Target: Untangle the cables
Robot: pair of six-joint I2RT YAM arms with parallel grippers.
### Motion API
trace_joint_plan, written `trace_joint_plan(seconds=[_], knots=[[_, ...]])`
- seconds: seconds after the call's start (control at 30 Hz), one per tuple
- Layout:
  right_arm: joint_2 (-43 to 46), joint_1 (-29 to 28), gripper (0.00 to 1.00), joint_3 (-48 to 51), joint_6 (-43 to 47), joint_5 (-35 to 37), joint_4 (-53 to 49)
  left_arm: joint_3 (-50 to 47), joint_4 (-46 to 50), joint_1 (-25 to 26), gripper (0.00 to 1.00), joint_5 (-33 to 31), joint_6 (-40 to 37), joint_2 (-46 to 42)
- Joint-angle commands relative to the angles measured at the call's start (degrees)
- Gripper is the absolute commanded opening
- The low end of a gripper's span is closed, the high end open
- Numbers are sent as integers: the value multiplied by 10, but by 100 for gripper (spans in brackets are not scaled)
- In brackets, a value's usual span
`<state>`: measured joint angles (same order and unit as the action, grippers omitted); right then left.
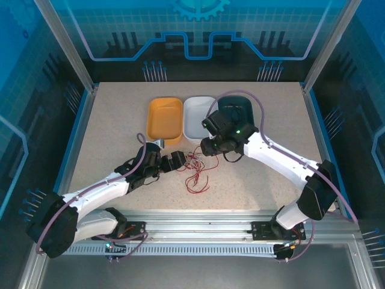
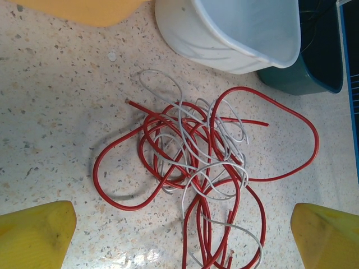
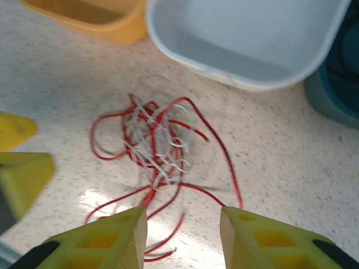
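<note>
- So, my right gripper (image 3: pixel 184 221) is part-spread, pinching nothing, well above the cables (image 3: pixel 157 151); my left gripper (image 2: pixel 179 232) is fully spread above them.
- Cables: a red and whitish knot on the table, just on the near side of the white tray (image 3: pixel 247 67).
- Risk: pinching several strands at once would tighten the knot or drag it against the tray.

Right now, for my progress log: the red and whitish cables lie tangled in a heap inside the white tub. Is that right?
Not quite. The cables lie tangled in a heap on the table in front of the white tub, not inside it; the left wrist view shows this.
</note>
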<state>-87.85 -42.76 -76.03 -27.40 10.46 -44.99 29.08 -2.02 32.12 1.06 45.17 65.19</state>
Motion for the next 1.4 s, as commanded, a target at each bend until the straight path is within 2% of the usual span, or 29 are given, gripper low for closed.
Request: trace_joint_plan(seconds=[0.0,0.3,0.47,0.6,0.73,0.9,1.03,1.2,1.23,1.3,1.37], knots=[[-21,22,41,23,4,-27,2,-7,1,5,99,-12,8,-9],[-95,34,40,25,21,-45,15,-8,5,4,99,-13,10,-10],[-126,36,30,11,20,-19,5,-7,8,3,99,-15,10,-14],[-123,33,19,12,23,-15,14,-9,14,4,99,-21,8,-18],[-112,30,26,14,22,14,12,-9,13,3,99,-20,8,-18],[-102,33,29,20,25,46,7,-10,11,2,99,-18,9,-15],[-113,36,32,18,29,45,7,-9,8,2,99,-18,10,-14],[-132,36,31,19,32,31,20,-8,9,2,99,-16,11,-15],[-134,36,29,19,32,30,22,-9,10,2,99,-17,9,-15],[-135,34,20,18,35,27,28,-9,12,2,99,-17,10,-18],[-129,31,3,14,38,27,27,-9,14,2,99,-18,9,-19]])
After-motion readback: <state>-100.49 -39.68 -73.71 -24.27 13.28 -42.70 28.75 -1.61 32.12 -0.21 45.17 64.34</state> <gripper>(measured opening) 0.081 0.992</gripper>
